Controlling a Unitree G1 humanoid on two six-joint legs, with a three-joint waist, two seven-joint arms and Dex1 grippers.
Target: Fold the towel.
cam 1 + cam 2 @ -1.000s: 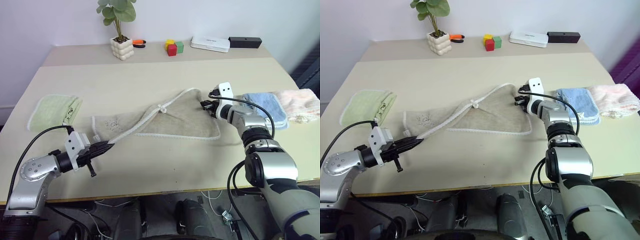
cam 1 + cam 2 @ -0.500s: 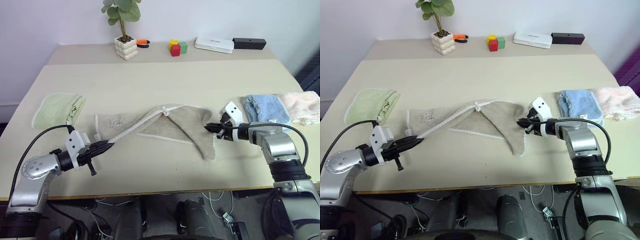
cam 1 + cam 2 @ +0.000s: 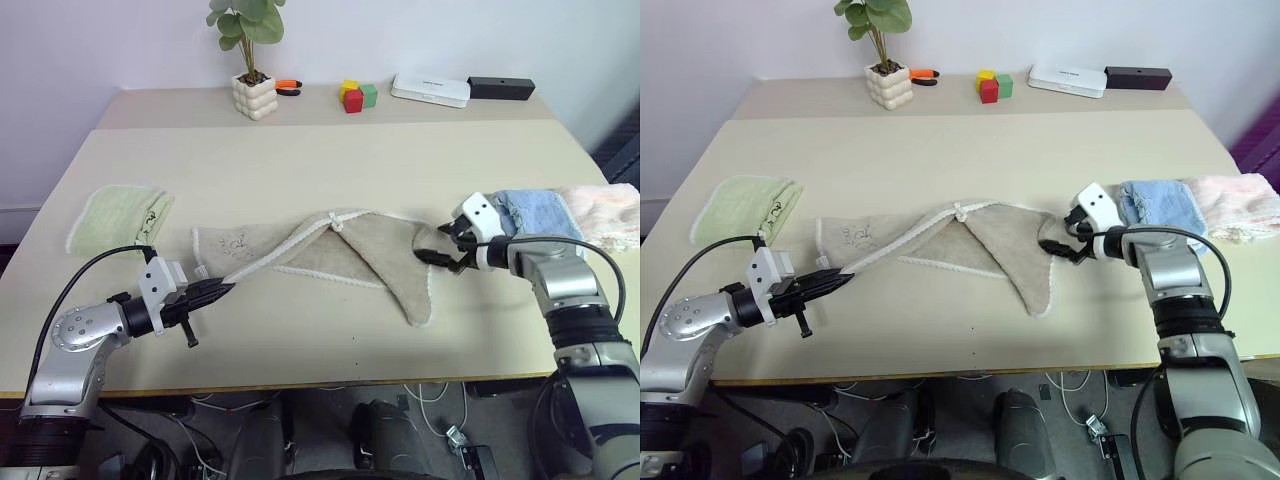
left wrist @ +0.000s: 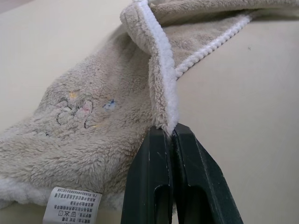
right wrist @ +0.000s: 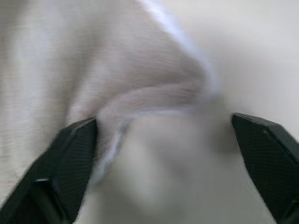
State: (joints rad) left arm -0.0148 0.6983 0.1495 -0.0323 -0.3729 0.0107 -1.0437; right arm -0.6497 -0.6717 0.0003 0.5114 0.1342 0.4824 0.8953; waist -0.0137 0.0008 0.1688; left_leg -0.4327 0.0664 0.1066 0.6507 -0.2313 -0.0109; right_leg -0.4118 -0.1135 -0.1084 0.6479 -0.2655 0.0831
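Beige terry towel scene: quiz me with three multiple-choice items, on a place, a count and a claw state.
1. The light green folded towel lies where?
A. table's left side
B. beside the blue towel
C. under the plant

2. How many toy blocks by the far wall?
A. one
B. three
C. five

3. The right claw is:
A. open beside the large beige terry towel
B. shut on it
C. shut on the blue towel

Key: A, it sits near the left claw; B, yellow, red, green; A, fingers spread wide.
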